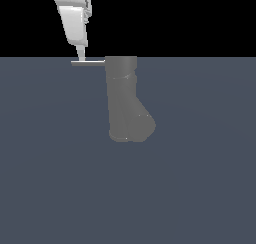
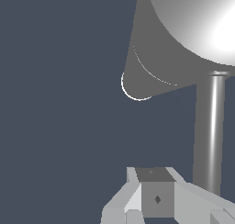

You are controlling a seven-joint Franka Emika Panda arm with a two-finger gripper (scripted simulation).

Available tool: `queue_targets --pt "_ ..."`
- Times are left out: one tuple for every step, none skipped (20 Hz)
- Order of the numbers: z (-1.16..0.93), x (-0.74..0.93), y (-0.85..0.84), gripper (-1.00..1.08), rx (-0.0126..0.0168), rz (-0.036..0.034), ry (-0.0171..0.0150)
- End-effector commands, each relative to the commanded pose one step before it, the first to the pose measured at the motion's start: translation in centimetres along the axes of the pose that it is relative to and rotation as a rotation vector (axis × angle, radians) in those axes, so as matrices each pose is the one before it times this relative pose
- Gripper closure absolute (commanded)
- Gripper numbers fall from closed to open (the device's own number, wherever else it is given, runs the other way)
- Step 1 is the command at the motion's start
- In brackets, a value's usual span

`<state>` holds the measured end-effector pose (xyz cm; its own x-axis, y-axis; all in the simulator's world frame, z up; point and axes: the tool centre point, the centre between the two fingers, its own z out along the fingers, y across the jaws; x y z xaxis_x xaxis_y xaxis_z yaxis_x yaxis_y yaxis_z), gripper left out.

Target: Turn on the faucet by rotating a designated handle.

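The grey faucet [image 1: 126,100] stands upright on the dark blue-grey floor [image 1: 55,188], its column widening to a bulged base that swells toward the exterior view's right. The thin light-grey handle [image 1: 88,63] juts level from the column's top toward the exterior view's left. The white gripper [image 1: 81,54] comes down from above with its tip at the handle's outer end, seemingly touching it; whether its jaws are apart or together cannot be told.
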<state>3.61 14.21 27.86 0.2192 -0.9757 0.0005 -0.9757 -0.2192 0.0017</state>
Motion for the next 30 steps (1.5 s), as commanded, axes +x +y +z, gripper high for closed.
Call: queue_targets --pt "0.481 -0.201 -0.363 1.08 0.00129 0.02285 -0.00016" --pt "0.141 -0.059 -0.091 1.08 0.00013 0.00602 -0.00010" --pt "0.115 -0.052 -0.074 1.08 0.00011 0.00488 -0.00008" --pt "0.090 -0.038 -0.057 1.08 0.00009 0.00384 -0.00007" --pt "0.064 -0.032 -0.040 1.08 0.00006 0.00267 -0.00005" --pt "0.039 -0.014 -0.024 1.08 0.00004 0.00169 -0.00003" --pt "0.013 0.003 -0.009 1.08 0.00002 0.00069 -0.00001" --pt "0.000 0.000 0.000 1.08 0.00000 0.00000 0.00000" --pt "0.000 0.000 0.000 1.08 0.00000 0.00000 0.00000" --pt "0.000 0.000 0.000 1.08 0.00000 0.00000 0.00000" --pt "0.003 -0.012 0.017 1.08 -0.00040 -0.00113 0.00002" --pt "0.002 0.013 0.284 1.08 0.00000 0.00000 0.00000" --pt "0.002 0.013 0.286 1.08 0.00000 0.00000 0.00000" --pt "0.002 0.014 0.288 1.08 0.00000 0.00000 0.00000" --pt "0.002 0.014 0.290 1.08 0.00000 0.00000 0.00000" --pt "0.001 0.014 0.292 1.08 0.00000 0.00000 0.00000" --pt "0.001 0.014 0.293 1.08 0.00000 0.00000 0.00000" --pt "0.001 0.014 0.295 1.08 0.00000 0.00000 0.00000" --pt "0.001 0.014 0.297 1.08 0.00000 0.00000 0.00000" --pt "0.001 0.014 0.299 1.08 0.00000 0.00000 0.00000" --pt "0.001 0.014 0.300 1.08 0.00000 0.00000 0.00000" --pt "-0.008 0.042 0.305 1.08 0.00015 0.00046 0.00000" --pt "0.001 0.014 0.304 1.08 0.00000 0.00000 0.00000" --pt "0.001 0.015 0.305 1.08 0.00000 0.00000 0.00000" --pt "0.001 0.015 0.307 1.08 0.00000 0.00000 0.00000" --pt "0.001 0.015 0.309 1.08 0.00000 0.00000 0.00000" --pt "0.001 0.015 0.310 1.08 0.00000 0.00000 0.00000" --pt "0.001 0.015 0.312 1.08 0.00000 0.00000 0.00000" --pt "0.001 0.015 0.313 1.08 0.00000 0.00000 0.00000" --pt "0.001 0.015 0.315 1.08 0.00000 0.00000 0.00000"
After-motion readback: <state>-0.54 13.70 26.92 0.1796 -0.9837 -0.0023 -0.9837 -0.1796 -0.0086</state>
